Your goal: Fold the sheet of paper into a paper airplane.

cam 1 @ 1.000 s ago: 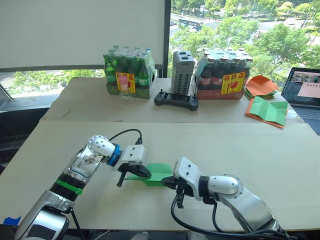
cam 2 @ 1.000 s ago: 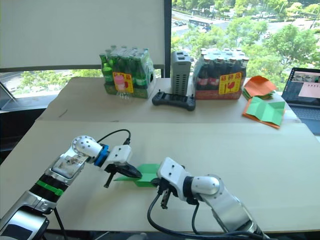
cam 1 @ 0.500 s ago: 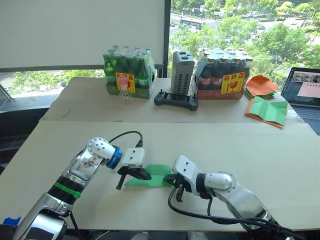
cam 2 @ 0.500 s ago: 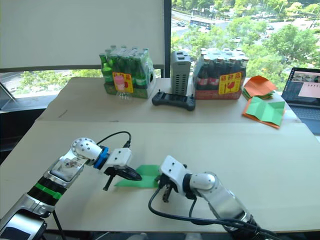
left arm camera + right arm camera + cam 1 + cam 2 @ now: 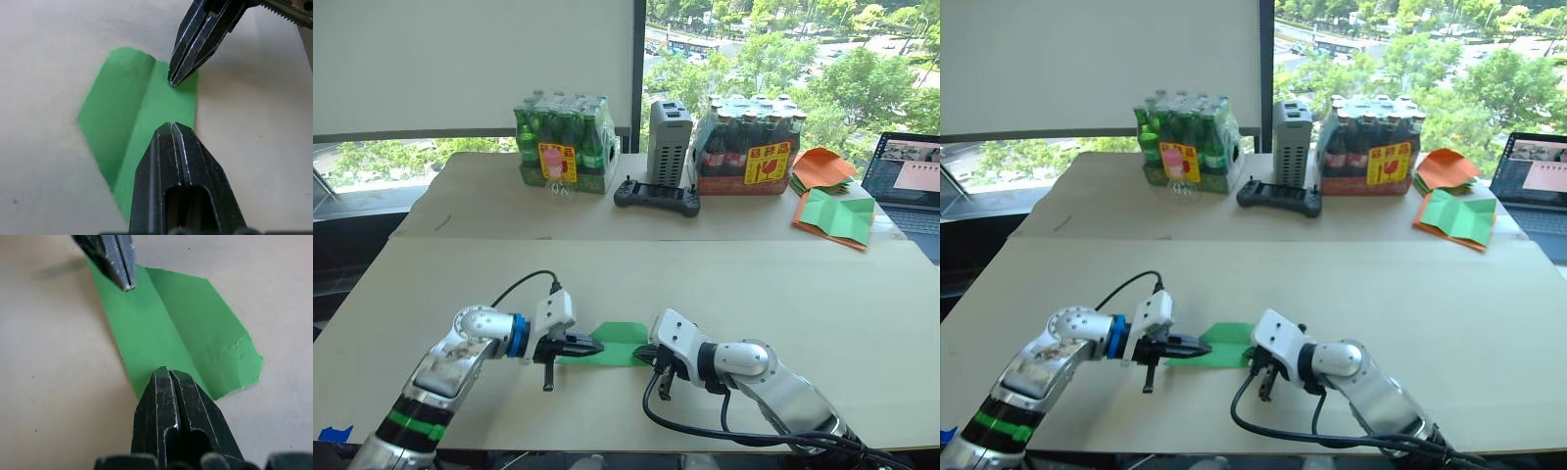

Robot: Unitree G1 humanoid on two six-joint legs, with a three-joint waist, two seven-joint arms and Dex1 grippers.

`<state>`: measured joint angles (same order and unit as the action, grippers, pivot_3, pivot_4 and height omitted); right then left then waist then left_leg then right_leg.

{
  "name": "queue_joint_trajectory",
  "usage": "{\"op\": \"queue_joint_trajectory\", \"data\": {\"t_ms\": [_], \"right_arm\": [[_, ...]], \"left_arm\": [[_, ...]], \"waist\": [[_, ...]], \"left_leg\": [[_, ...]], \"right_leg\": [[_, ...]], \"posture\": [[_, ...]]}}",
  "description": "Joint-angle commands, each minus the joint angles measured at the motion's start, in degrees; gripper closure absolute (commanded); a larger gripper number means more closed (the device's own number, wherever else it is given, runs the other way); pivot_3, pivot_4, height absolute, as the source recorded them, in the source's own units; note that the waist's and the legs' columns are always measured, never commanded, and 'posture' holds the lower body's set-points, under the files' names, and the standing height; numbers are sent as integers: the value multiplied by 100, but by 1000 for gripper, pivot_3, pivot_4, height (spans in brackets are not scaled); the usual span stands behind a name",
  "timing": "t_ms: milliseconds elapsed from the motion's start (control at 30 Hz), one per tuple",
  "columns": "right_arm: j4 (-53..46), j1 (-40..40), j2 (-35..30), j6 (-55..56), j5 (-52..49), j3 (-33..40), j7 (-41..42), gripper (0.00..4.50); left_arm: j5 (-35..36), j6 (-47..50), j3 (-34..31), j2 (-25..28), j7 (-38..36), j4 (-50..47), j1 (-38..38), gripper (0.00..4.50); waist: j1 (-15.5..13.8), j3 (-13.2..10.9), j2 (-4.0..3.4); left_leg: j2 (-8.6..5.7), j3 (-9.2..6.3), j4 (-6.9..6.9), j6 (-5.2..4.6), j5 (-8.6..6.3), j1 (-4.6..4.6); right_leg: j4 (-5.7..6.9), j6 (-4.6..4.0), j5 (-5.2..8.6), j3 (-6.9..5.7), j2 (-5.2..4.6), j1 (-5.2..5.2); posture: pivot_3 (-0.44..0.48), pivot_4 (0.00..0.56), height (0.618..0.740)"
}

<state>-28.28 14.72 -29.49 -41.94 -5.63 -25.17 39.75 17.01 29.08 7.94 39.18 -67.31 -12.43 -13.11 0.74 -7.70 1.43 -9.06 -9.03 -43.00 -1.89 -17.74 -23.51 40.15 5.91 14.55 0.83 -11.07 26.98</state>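
Crosswise, paper airplane (image 5: 612, 345) (flat)

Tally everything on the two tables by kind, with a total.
Folded bright green sheet of paper: 1
Shrink-wrapped bottle packs: 2
Grey upright box: 1
Black handheld controller: 1
Orange-and-green paper stacks: 2
Laptop: 1
Small clear-and-pink container: 1
Total: 9
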Motion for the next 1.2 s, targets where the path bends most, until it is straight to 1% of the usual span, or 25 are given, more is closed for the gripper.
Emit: {"op": "queue_joint_trajectory", "data": {"t_ms": [33,133,233,433,700,800,867,967,1200], "right_arm": [[-28,-53,-33,-104,13,-129,22,4487],[-22,-36,-50,-96,3,-127,40,4487],[-30,-13,-72,-96,-3,-124,62,4487],[21,111,18,-210,-110,6,37,4487],[390,708,330,-524,-645,924,-48,4487],[663,880,321,-547,-854,1243,52,3560],[846,964,329,-780,-1025,1412,67,2860],[1078,1057,311,-991,-1223,1495,167,1868],[1213,1150,392,-2168,-1990,1834,202,1868]], "left_arm": [[68,41,-224,-134,497,-236,157,4500],[-54,-114,-185,-273,830,-143,320,4500],[7,-67,-128,-341,969,-240,445,4500],[-154,-171,80,-174,1013,-265,723,4500],[-297,-345,255,-26,1078,-264,833,4500],[-310,-391,279,-10,1092,-235,805,4500],[-335,-426,307,13,1094,-229,800,4500],[-351,-467,352,24,1117,-200,780,4500],[-345,-466,394,-8,1203,-231,737,4500]], "waist": [[-11,0,0],[-31,0,0],[-44,0,0],[-51,0,0],[-76,0,-1],[-87,0,-1],[-91,0,-1],[-92,0,-2],[-117,0,-3]], "left_leg": [[0,0,0,0,0,1],[0,1,0,-1,-1,13],[0,2,1,-2,-2,15],[0,3,4,-2,-2,22],[0,5,6,-4,-4,27],[0,4,9,-5,-4,27],[0,4,9,-5,-4,26],[1,4,10,-5,-4,26],[0,4,10,-6,-5,26]], "right_leg": [[0,0,0,0,0,-1],[-4,0,0,-1,-1,-17],[-5,0,0,0,-1,-18],[-7,0,0,1,-2,-22],[-9,0,0,2,-2,-27],[-10,0,0,1,-2,-27],[-12,0,0,0,-2,-27],[-12,0,0,1,-2,-27],[-13,0,0,1,-4,-28]], "posture": [[0,150,675],[0,150,675],[0,150,675],[0,150,675],[0,150,675],[0,150,675],[0,150,675],[0,150,675],[0,150,675]]}}
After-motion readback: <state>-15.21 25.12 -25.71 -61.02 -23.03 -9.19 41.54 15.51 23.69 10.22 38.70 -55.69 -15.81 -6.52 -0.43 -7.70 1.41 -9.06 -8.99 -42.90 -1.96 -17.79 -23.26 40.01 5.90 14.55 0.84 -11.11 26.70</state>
